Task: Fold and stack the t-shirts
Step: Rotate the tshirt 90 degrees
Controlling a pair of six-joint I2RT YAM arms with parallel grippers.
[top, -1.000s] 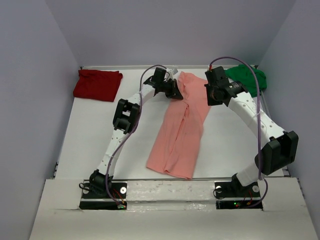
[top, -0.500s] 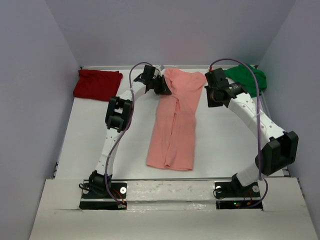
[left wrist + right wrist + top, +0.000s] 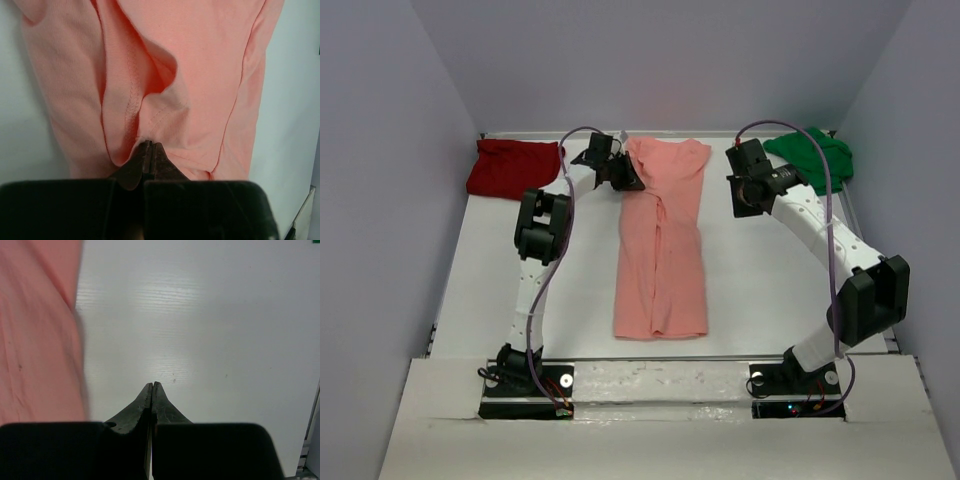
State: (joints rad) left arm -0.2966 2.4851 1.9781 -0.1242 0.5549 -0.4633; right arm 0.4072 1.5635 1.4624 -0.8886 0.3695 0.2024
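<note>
Left gripper [image 3: 148,146] pinches pink shirt [image 3: 660,250] tight. Right gripper [image 3: 152,386] closed, holds nothing, over table [image 3: 200,315] beside shirt.

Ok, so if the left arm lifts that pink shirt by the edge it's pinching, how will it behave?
Probably floppy: the pink shirt puckers into soft folds where the left gripper pinches it, so it would likely drape. It lies thin and flat on the table, suggesting it's light. Pushed, it would probably bunch up.
</note>
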